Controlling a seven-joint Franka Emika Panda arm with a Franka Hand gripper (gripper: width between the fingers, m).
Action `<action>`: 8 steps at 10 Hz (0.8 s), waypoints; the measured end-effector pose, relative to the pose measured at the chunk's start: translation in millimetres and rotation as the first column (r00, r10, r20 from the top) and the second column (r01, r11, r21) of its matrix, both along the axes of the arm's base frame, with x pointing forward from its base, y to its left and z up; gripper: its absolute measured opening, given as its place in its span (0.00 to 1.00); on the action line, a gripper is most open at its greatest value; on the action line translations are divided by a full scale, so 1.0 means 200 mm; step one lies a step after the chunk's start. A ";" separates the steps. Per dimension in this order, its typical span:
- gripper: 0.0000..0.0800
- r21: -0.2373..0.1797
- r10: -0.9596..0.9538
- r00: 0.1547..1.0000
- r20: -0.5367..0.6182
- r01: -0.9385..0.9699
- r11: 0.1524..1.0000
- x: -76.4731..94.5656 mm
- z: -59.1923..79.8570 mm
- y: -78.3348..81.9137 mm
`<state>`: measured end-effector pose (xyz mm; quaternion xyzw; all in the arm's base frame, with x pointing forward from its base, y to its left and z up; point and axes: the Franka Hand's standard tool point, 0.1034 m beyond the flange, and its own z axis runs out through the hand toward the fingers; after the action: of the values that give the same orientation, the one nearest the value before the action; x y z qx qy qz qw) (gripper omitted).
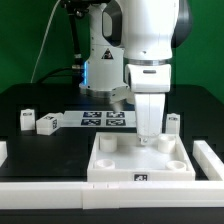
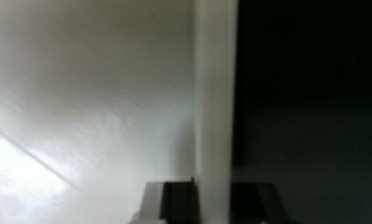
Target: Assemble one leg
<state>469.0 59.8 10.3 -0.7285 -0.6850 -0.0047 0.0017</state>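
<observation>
The large white square tabletop (image 1: 118, 170) lies at the front of the black table, corner sockets up. My gripper (image 1: 150, 131) is at the middle of its back edge. In the wrist view my gripper (image 2: 213, 192) is shut on the white tabletop's raised rim. The rim runs straight away from the dark fingers (image 2: 172, 203), with the white tabletop surface (image 2: 85, 110) on one side and the black table on the other. In the exterior view the held part of the rim is mostly hidden by the gripper.
One loose leg stands and another lies on its side at the exterior view's left, and a third stands at the right. The marker board (image 1: 105, 119) lies behind the tabletop. A white rail (image 1: 60, 196) runs along the front, with a white bar (image 1: 210, 160) at the right.
</observation>
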 end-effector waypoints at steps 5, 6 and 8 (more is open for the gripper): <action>0.08 0.000 0.060 0.998 0.009 -0.060 0.998 0.06 0.00 0.11; 0.08 0.000 0.059 0.998 0.010 -0.059 0.998 0.06 0.00 0.11; 0.17 0.000 0.059 0.998 0.009 -0.059 0.998 0.06 0.00 0.11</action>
<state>481.5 81.6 10.2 -0.7081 -0.7061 -0.0080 -0.0013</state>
